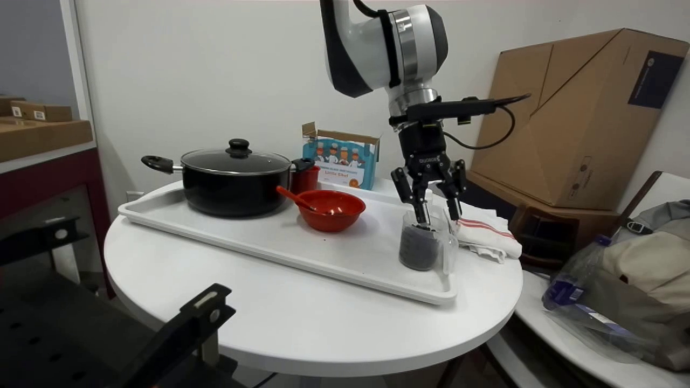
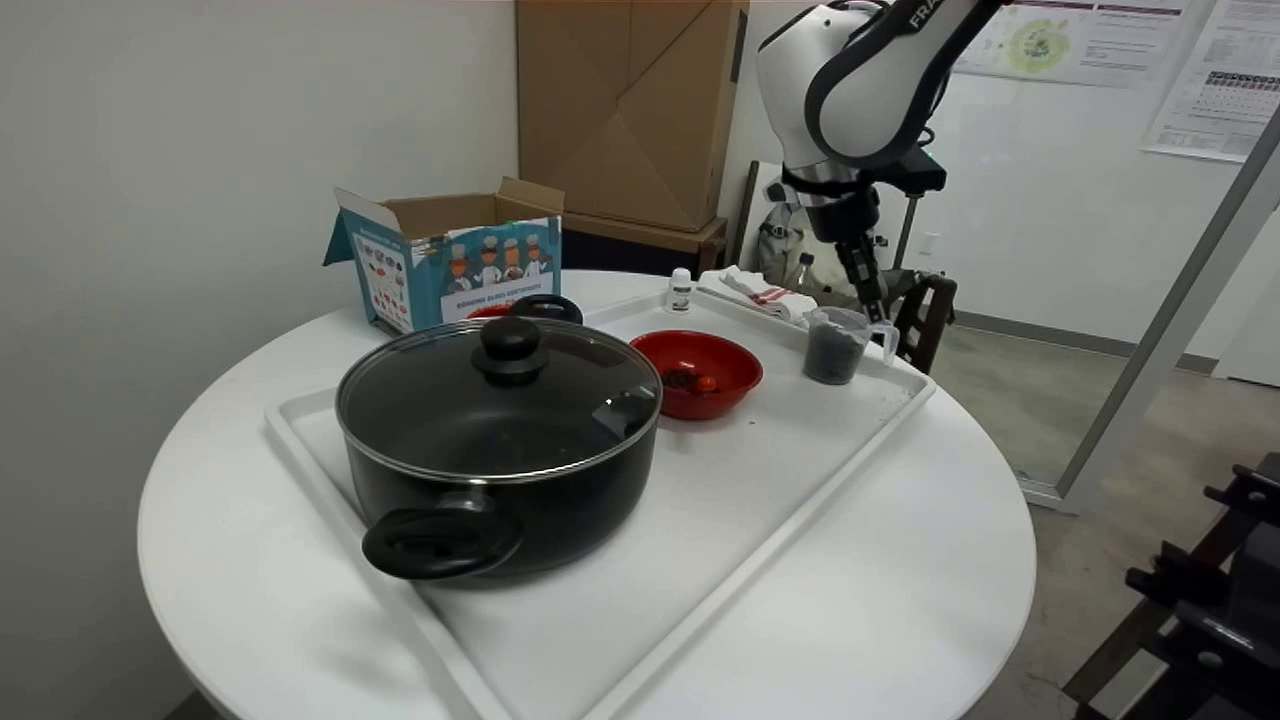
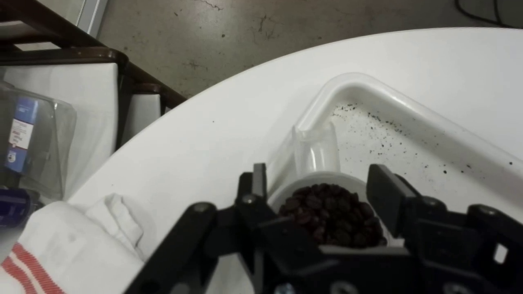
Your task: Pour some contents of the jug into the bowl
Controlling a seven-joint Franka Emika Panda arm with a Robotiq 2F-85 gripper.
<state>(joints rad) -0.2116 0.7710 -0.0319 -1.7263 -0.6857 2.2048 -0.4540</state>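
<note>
Jug point(image 1: 419, 249) in tray point(image 3: 354, 79) near one corner, holding beans point(image 3: 331, 210). Looks light, stiff, probably slippery; take by handle point(image 3: 317, 152) facing tray corner. Gripper point(image 3: 318, 180) with fingers point(image 3: 386, 200) parted above tray, grasping nothing.

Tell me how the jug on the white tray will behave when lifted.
The jug would likely be stiff, not floppy: it looks like straight-sided clear plastic. It may feel fairly weighty, as dark beans fill much of it. Open at the top, it could spill if tilted.
</note>
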